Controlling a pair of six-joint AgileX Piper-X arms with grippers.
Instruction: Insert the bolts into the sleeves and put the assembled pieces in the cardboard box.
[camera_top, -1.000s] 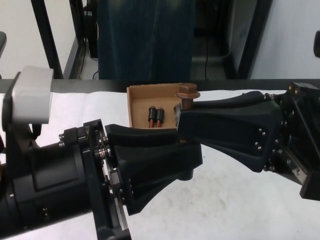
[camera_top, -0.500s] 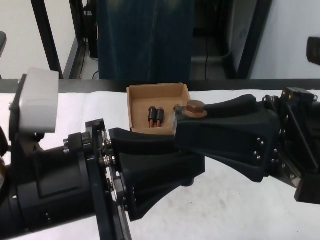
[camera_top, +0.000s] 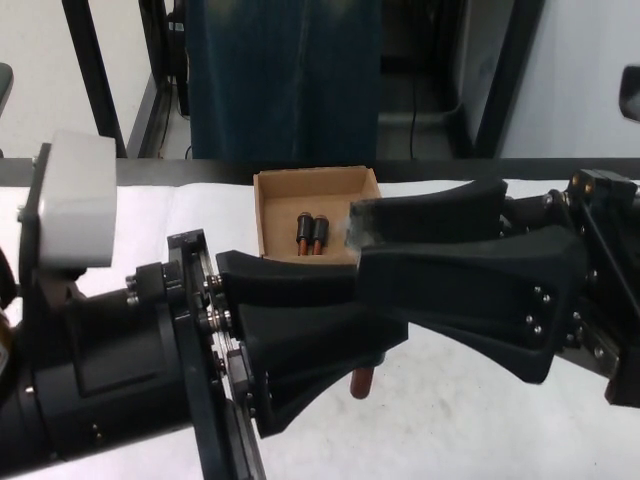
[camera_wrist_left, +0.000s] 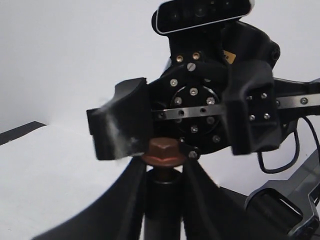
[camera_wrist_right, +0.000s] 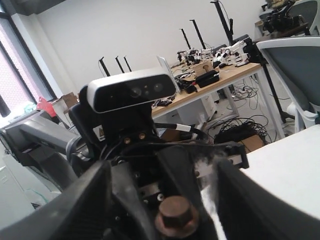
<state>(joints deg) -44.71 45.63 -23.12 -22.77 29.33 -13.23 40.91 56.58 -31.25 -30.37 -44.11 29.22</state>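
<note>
Bench (camera_top: 450, 420): bolt (camera_wrist_left: 162, 151) seemingly within left pincer (camera_wrist_left: 163, 169).

A white sheet (camera_top: 480, 420) lies under me, and I place the rest by it. Along its far edge runs a dark rail (camera_top: 180, 172). Beyond that are a blue cloth (camera_top: 285, 75) (perhaps someone's clothing, I cannot tell), black posts (camera_top: 88, 70) and a cable (camera_top: 413, 105) on the floor. Off another side of the sheet stand a wooden table (camera_wrist_right: 235, 75) piled with gear and a grey chair (camera_wrist_right: 295, 65), with tangled wires (camera_wrist_right: 240, 132) on the floor.
</note>
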